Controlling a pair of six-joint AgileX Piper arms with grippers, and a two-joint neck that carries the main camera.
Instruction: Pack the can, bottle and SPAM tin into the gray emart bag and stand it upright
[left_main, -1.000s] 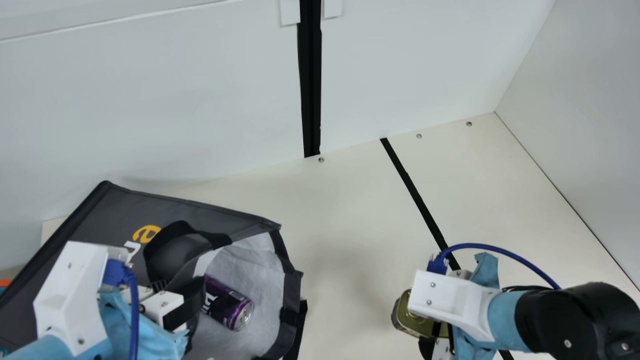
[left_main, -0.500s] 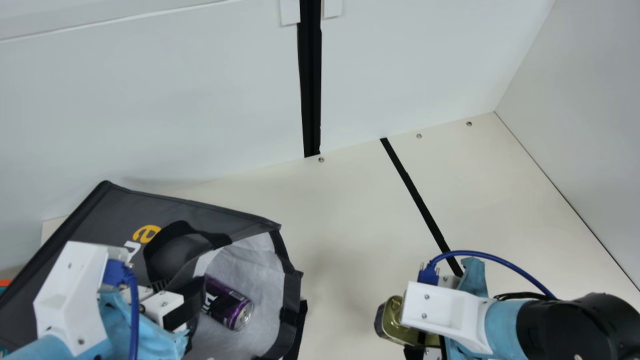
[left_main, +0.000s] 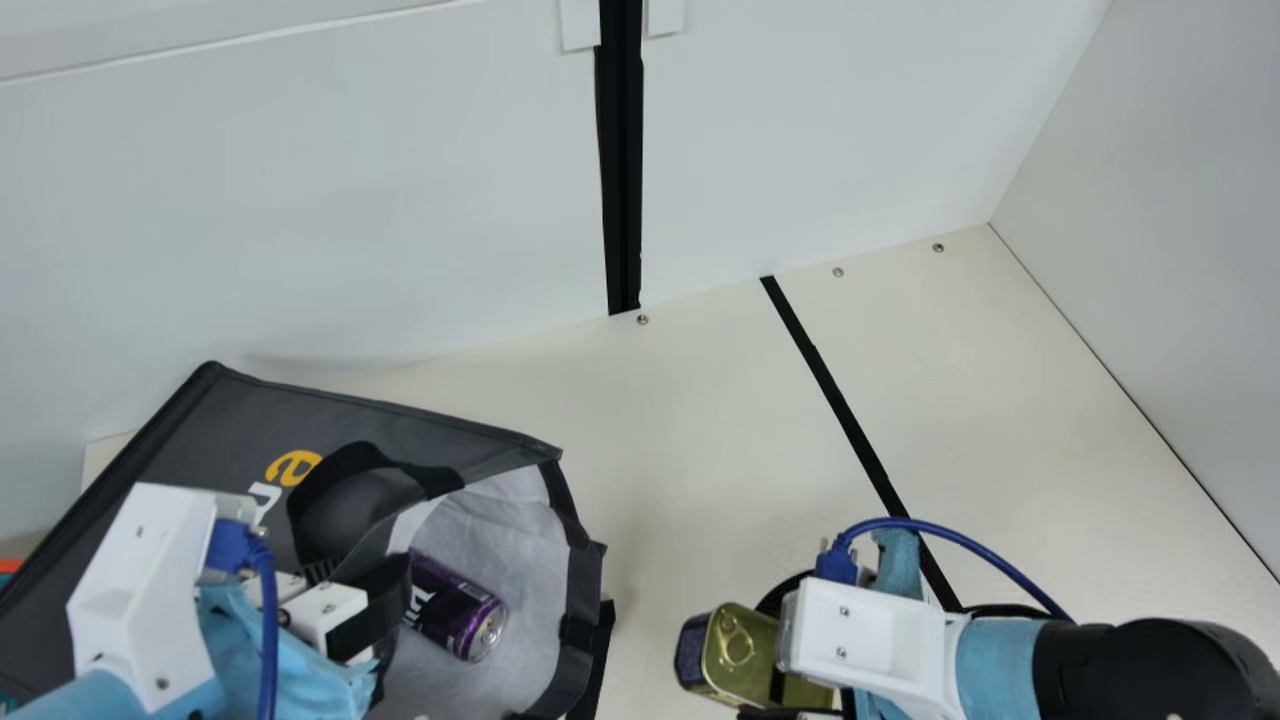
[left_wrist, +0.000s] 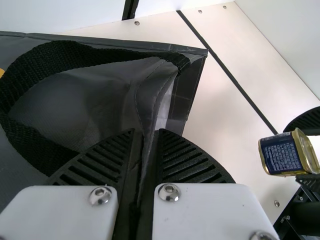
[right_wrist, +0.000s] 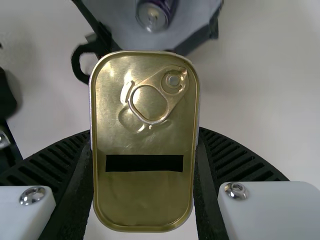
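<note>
Pinching the gray bag (left_main: 235, 420) in the left gripper (left_wrist: 147, 133), probably to hold it open for loading (with the can (left_main: 458, 608) inside), and clamping the SPAM tin (right_wrist: 145, 200) in the right gripper (right_wrist: 145, 134)

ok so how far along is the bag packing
The can already lies inside the gray bag. In hand: the SPAM tin, held outside the bag by the right gripper, while the left gripper pinches the bag's fabric. Left to do: put the tin in and stand up the bag, which lies on its side. Whether the bottle is packed, I can't tell.
</note>
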